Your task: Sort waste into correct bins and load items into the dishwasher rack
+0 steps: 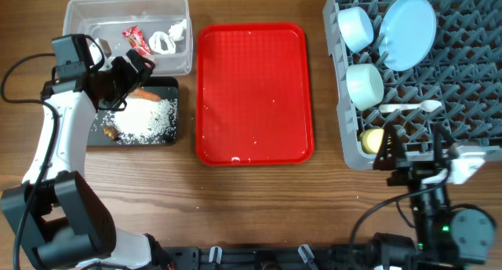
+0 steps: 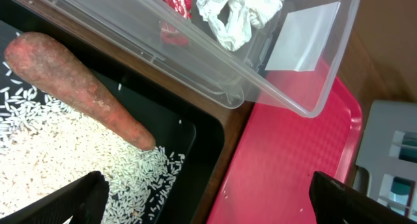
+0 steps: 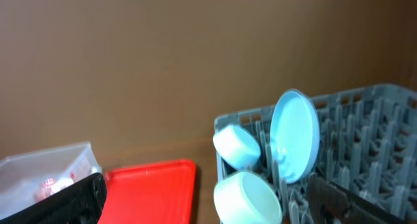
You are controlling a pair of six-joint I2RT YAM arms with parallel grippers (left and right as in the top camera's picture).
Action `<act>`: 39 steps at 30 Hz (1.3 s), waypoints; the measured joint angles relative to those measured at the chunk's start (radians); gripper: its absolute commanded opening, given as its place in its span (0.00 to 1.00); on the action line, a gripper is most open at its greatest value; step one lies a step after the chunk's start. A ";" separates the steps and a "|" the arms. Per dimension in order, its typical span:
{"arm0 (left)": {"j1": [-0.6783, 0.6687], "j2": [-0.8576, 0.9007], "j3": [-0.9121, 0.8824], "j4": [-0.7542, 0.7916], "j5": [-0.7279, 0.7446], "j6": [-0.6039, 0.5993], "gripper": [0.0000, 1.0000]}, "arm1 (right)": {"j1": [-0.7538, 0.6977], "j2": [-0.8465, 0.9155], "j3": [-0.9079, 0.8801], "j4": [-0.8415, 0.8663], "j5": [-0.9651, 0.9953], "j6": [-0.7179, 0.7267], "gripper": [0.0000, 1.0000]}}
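Note:
The clear tub (image 1: 78, 9) holds the red snack wrapper (image 1: 137, 40) and the crumpled white scrap (image 1: 169, 38). The black tub (image 1: 171, 85) holds the carrot (image 1: 147, 94), loose rice (image 1: 145, 119) and a brown lump (image 1: 110, 131). My left gripper (image 1: 129, 68) is open and empty above the black tub's far edge. In its wrist view (image 2: 208, 211) the carrot (image 2: 78, 87) and rice (image 2: 65, 159) lie below. The grey rack (image 1: 471, 74) holds the light blue bowl (image 1: 355, 27), plate (image 1: 408, 31), mint bowl (image 1: 365, 85), spoon (image 1: 408, 107) and yellow cup (image 1: 372, 138). My right gripper (image 1: 412, 148) is open and empty at the rack's near edge.
The flat red tray (image 1: 252, 93) lies between the tubs and the rack, with a few rice grains on it. It also shows in the left wrist view (image 2: 287, 165) and the right wrist view (image 3: 153, 191). Bare wooden table runs along the front.

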 measured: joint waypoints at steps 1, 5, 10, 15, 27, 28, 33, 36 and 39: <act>0.000 0.000 0.000 -0.001 0.000 0.000 1.00 | 0.013 -0.026 -0.048 0.034 0.000 -0.013 1.00; 0.000 0.000 0.000 0.000 0.000 0.000 1.00 | 0.055 -0.092 -0.177 0.145 0.000 -0.051 1.00; 0.000 0.000 0.000 0.000 0.000 0.000 1.00 | 0.088 -0.103 -0.293 0.272 0.000 -0.061 1.00; 0.000 0.000 0.000 0.000 0.000 0.000 1.00 | 0.099 -0.132 -0.367 0.346 0.003 -0.064 1.00; 0.000 0.000 0.000 0.000 0.000 0.000 1.00 | 0.137 -0.140 -0.471 0.350 0.003 -0.065 1.00; 0.000 0.000 0.000 0.000 0.000 0.000 1.00 | 0.137 -0.140 -0.471 0.346 0.003 -0.065 1.00; 0.000 0.000 0.000 0.000 0.000 0.000 1.00 | 0.137 -0.142 -0.471 0.316 0.003 -0.065 1.00; 0.000 0.000 0.000 0.000 0.000 0.000 1.00 | 0.137 -0.142 -0.471 0.317 0.003 -0.065 1.00; 0.000 0.000 0.000 -0.001 0.000 0.000 1.00 | 0.137 -0.142 -0.471 0.317 0.003 -0.065 1.00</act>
